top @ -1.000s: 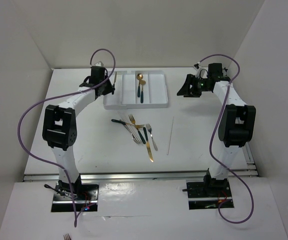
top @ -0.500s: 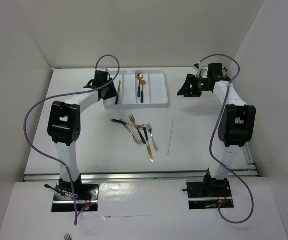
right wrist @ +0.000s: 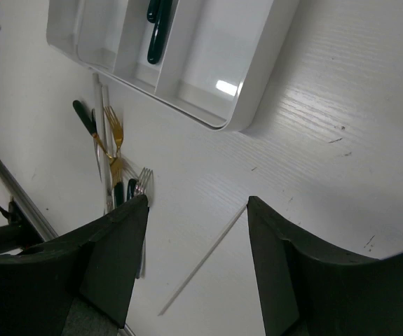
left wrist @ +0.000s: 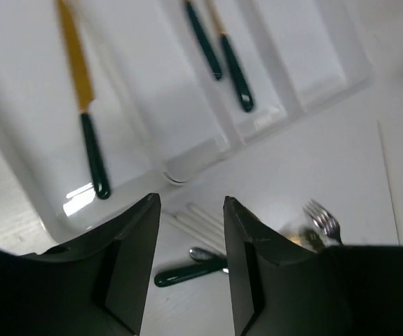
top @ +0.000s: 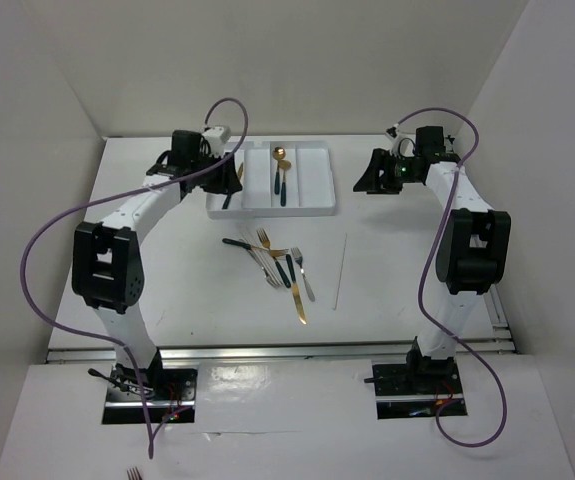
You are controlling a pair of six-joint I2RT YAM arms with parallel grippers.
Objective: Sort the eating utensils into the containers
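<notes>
Now: the placing step looks finished. Gold knife with dark teal handle [left wrist: 77,77] lies flat in the left-end compartment of the shallow white plastic tray [top: 317,185]. Left tool [left wrist: 190,210] hangs over the tray's near edge, fingers apart, empty. Right tool [right wrist: 197,203] is spread wide, empty, off the tray's right side. Next, probably: reach to the heap of mixed gold and silver utensils [top: 277,262] on the white surface [top: 167,270] and single out one piece.

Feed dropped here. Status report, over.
Left gripper open, over tray. Right gripper open, empty. Gold knife in tray; utensil pile unsorted on table. No obstruction seen.
</notes>
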